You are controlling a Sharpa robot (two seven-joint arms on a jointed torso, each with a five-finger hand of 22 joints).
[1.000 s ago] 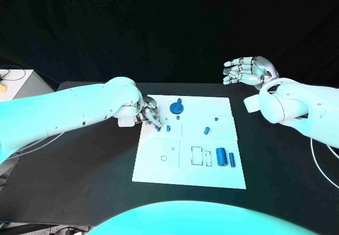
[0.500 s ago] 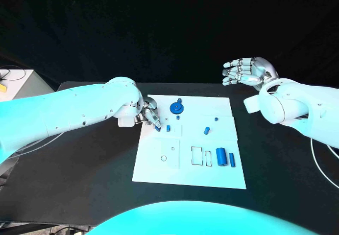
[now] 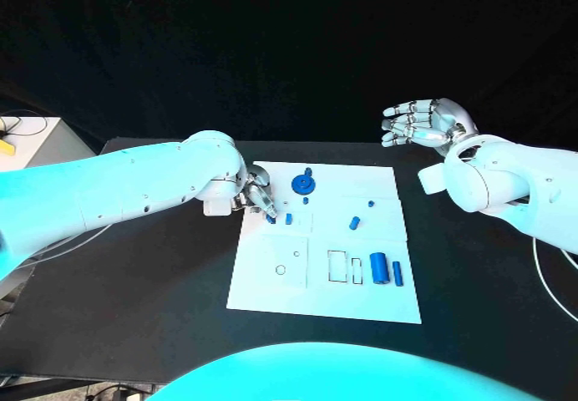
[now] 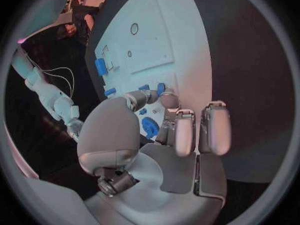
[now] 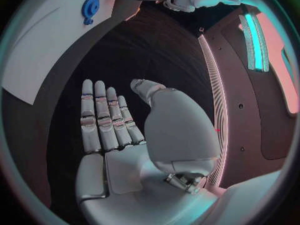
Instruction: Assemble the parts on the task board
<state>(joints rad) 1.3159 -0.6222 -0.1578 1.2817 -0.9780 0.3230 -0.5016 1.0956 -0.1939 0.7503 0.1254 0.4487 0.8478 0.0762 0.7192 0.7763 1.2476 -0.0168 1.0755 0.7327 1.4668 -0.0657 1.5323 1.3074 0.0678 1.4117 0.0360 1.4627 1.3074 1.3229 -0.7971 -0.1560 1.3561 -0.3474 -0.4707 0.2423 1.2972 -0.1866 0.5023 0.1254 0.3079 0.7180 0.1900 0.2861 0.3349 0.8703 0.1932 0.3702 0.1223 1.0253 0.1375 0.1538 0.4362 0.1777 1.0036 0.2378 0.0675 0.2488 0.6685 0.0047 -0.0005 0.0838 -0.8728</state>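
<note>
Head view: left hand (image 3: 254, 194) at task board (image 3: 362, 305) edge

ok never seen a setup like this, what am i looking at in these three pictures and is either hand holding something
It is a robot with two white arms and silver hands at a black table. One picture looks down from its head; the round ones come from cameras at each wrist. On the table lies a white task board with small blue parts: a round disc, a large cylinder, some small pegs. The left hand has its fingertips down at a small peg on the board's edge; whether it grips it is unclear. The right hand hovers open, holding nothing.
</note>
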